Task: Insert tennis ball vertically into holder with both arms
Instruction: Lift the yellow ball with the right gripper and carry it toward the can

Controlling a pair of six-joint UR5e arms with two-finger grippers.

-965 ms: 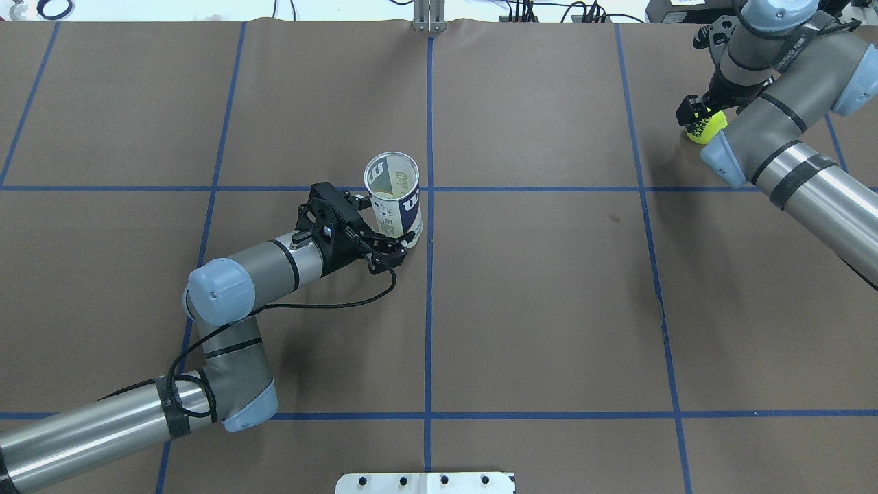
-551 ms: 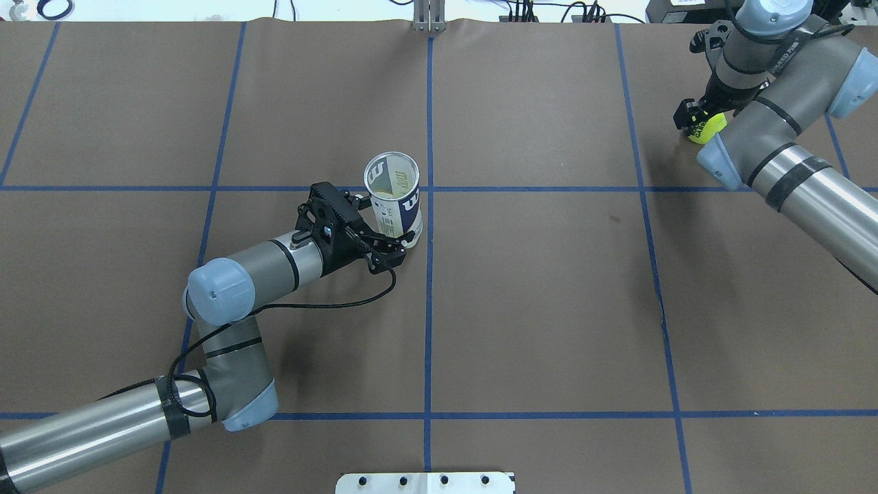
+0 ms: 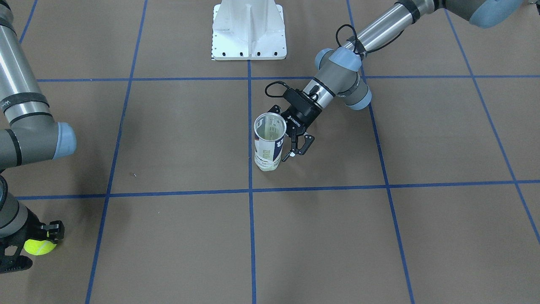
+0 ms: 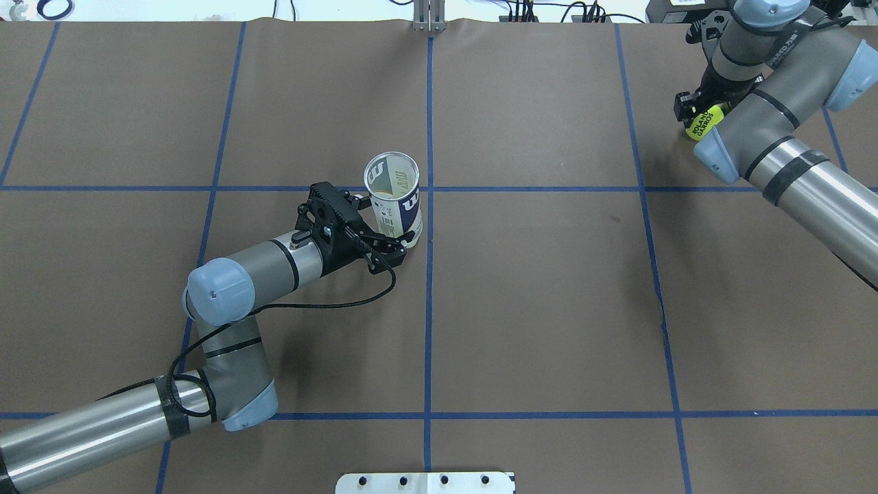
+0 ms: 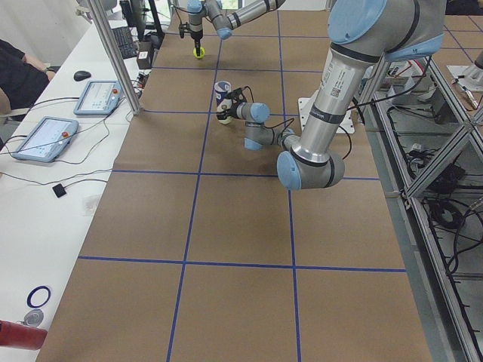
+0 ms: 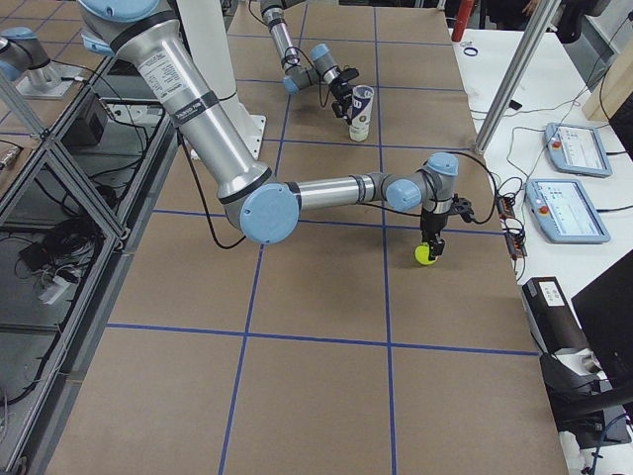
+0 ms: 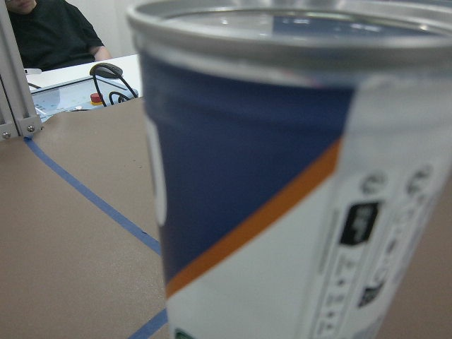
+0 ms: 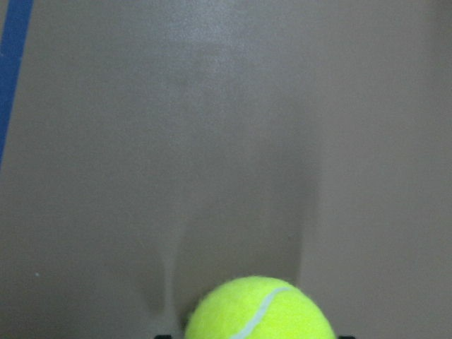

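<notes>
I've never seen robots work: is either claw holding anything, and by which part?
The left gripper is open beside the holder, not holding it. The right gripper pinches the tennis ball across its middle.

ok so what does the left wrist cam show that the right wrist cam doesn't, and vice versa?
Left wrist view only: the holder close up, with its silver rim and a navy label with an orange stripe. Past the table edge are a person in a dark shirt and a pendant with a red button.
Right wrist view only: the tennis ball, cut off at the bottom edge.
Both: the brown table and a blue tape line.
</notes>
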